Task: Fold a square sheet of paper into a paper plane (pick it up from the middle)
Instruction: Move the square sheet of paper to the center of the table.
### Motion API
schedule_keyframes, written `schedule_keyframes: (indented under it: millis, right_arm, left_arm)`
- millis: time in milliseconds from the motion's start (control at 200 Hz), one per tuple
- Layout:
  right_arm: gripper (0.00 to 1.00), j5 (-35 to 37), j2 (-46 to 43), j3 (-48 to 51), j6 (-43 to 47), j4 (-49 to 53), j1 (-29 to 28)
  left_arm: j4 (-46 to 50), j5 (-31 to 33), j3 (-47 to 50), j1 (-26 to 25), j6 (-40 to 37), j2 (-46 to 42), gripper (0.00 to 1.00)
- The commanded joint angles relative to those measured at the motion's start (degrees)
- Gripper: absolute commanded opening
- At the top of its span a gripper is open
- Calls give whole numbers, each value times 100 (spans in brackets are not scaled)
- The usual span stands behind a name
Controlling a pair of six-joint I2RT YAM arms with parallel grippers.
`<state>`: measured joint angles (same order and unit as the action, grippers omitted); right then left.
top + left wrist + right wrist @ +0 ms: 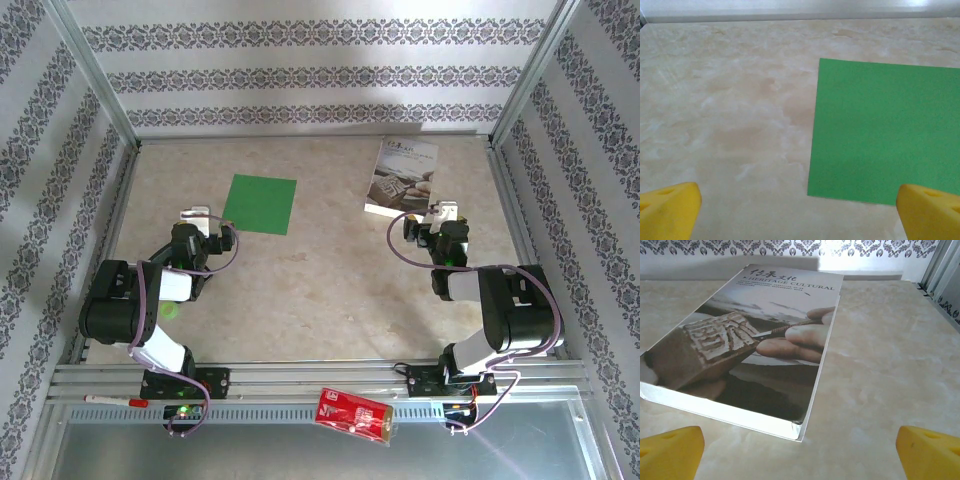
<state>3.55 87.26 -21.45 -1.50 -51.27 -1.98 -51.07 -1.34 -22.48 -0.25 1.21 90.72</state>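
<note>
Paper (260,204) lies flat and unfolded on the far left of the counter (330,290), so nothing's done yet. Left fingers (670,207) and right fingers (927,452) both gape wide, holding nothing. Every fold's left to do.

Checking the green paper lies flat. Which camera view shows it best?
The top external view: the green paper lies flat, three corners visible. The left wrist view shows it closer but cropped on the right. The right wrist camera faces the booklet.
</note>
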Motion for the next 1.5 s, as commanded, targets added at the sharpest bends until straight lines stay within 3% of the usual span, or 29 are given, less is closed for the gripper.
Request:
schedule_keyframes:
  millis: [0,1029,1099,1164,1274,1409,1494]
  right_arm:
    - [98,-76,-16,-34,-4,-147,67]
    - [98,-136,-14,-44,-50,-145,110]
    - [98,345,-112,-69,-151,-93,76]
    - [98,1014,-513,-248,-386,620,70]
    - [98,1796,-1448,-665,-993,2087,189]
    - [98,1744,-2351,-1232,-2173,4041,515]
    - [98,854,-2567,-1421,-2599,4776,585]
  left_arm:
    - [-277,-66,7,69,-147,43,100]
    - [-265,-9,1,69,-114,45,100]
    - [-267,-21,7,73,-113,43,100]
    - [-318,85,24,79,-64,38,100]
    - [122,808,10,82,212,-419,100]
    - [1857,2178,-521,93,842,-1213,100]
    - [3408,2070,-1184,113,1572,-1583,100]
